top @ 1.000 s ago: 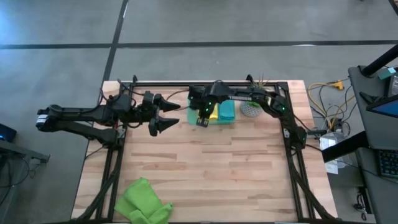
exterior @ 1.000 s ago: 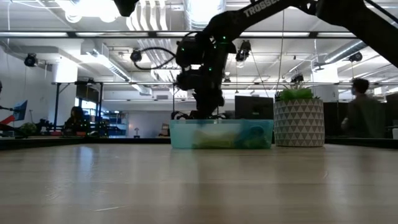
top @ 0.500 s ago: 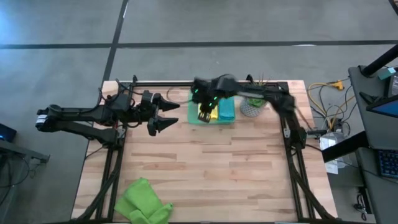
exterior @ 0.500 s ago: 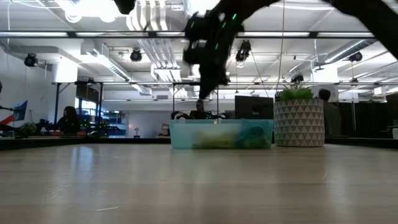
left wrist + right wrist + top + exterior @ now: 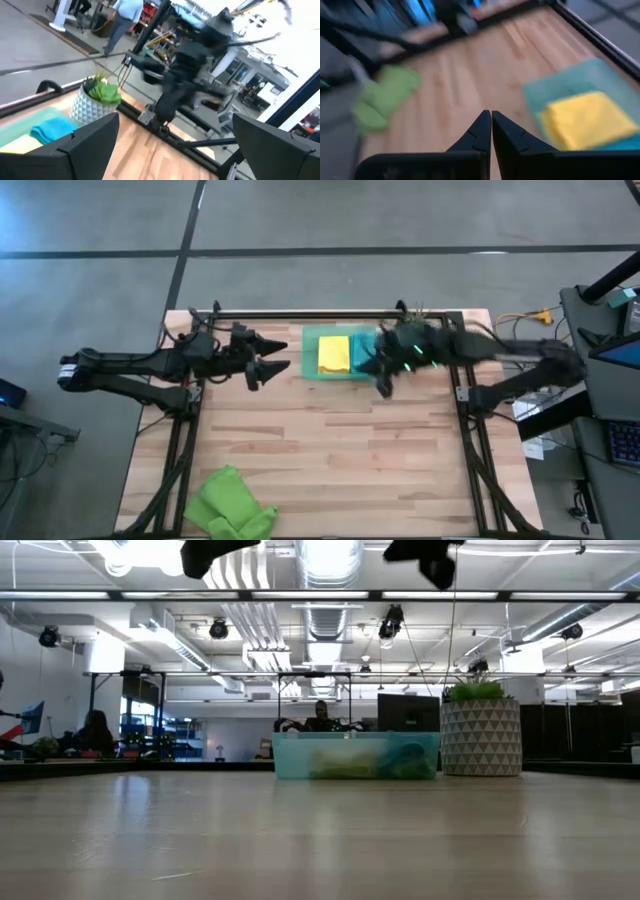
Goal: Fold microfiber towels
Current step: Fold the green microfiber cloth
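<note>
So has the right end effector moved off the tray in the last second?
Yes. In the high view the right end effector has swung from over the tray's left part to past its right edge, beside the planter.

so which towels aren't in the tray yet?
The lime green towels, crumpled at the table's near-left corner; the yellow towel and teal one lie in the tray.

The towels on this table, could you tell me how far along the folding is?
Done: the yellow towel and teal towel lie folded in the green tray. In hand: nothing; the right gripper is shut and empty, the left gripper open. Left: the lime green towels, crumpled at the table's corner.
</note>
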{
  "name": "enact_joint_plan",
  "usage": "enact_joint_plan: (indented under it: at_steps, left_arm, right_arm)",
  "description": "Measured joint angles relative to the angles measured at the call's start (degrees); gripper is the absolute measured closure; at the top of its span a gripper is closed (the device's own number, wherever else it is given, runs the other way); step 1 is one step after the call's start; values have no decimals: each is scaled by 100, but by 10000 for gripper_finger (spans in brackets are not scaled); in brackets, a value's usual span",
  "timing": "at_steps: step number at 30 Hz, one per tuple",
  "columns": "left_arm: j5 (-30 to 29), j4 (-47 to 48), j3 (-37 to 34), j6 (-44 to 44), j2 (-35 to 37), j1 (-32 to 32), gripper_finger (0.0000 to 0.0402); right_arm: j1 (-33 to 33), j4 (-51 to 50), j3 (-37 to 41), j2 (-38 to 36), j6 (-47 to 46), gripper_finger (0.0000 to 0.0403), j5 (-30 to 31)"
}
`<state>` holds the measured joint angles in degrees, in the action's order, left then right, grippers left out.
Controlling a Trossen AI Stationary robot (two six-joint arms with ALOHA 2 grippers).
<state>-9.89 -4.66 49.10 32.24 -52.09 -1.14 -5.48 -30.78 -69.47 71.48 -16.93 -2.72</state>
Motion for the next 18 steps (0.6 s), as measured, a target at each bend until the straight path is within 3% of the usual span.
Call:
enact_joint_plan:
  at_steps: [2, 4, 8, 11, 18]
  left_arm:
    - [21, -32, 0, 46, -154, 1, 29]
    - [415, -6, -2, 318, -287, -1, 29]
    - [2296, 727, 9, 565, -415, 49, 29]
    - [3197, 1651, 9, 1026, -449, 356, 30]
    - [3236, 3004, 11, 1927, -417, 2169, 30]
  right_arm:
    - [490, 1006, 823, -551, -538, 394, 455]
    - [972, 2151, 1588, -925, -1078, 394, 1002]
    - [1793, 4258, 2800, -1168, -1579, 394, 1696]
    - [2176, 5058, 3312, -1159, -1856, 394, 1973]
    - [2389, 5134, 3538, -1055, -2053, 394, 2377]
